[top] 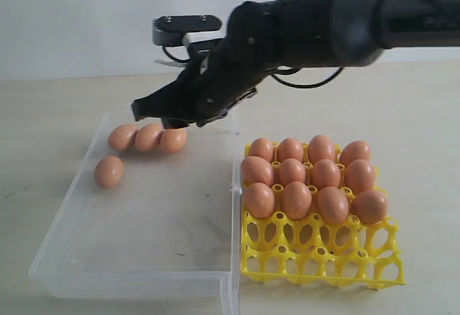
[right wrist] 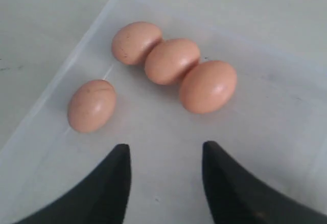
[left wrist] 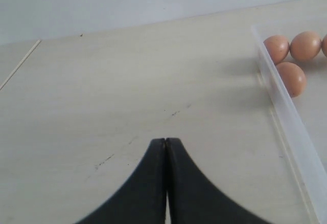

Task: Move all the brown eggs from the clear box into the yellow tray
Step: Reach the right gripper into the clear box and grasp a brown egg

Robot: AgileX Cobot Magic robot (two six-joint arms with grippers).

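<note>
Here, the exterior view: my black right gripper [top: 162, 113] hangs over the far end of the clear box [top: 151, 243] — shallow, transparent plastic. Four smooth, speckled brown eggs [top: 149, 137] lie there, three touching in a row and one apart. Twelve more sit in the yellow tray [top: 316, 257], a bright plastic lattice just beside the box.

Left wrist view: the left gripper [left wrist: 165, 143] is pressed together and empty, over the pale table [left wrist: 102, 81] outside the box.

Right wrist view: jaws spread, holding nothing, with the row of eggs just ahead. The risk I see is closing on one egg and nudging its touching neighbours into a roll — or pinching two.
</note>
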